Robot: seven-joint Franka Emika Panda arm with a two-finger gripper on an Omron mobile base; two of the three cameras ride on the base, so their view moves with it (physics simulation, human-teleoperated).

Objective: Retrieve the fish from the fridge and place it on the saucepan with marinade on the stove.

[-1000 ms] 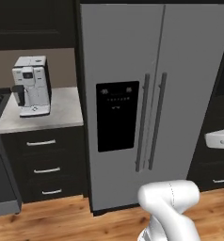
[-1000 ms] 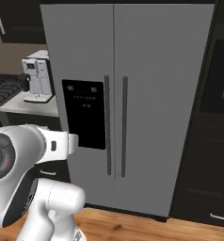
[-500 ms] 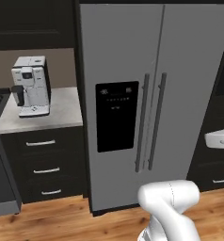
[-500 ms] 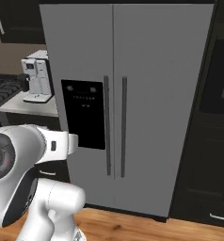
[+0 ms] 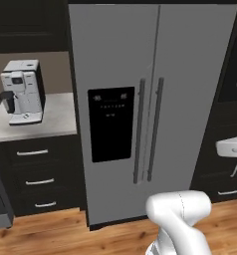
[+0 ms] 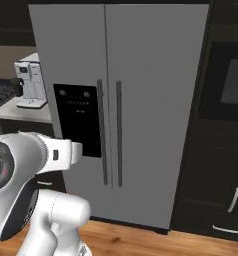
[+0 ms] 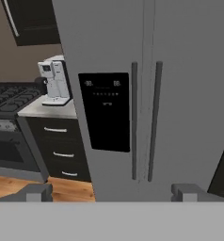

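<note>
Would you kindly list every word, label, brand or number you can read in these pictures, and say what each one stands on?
No text can be read as words or numbers.
Fridge dispenser panel: faint pale marks near its top, too small and blurred to read.
Coffee machine on the counter: small dark control details, no legible label or brand.
Stove: no visible markings.

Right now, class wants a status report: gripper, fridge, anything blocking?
Gripper open, holding nothing, facing the fridge. Both fridge doors shut, fish hidden inside. Nothing between hand and door handles; stove off to the side.
</note>
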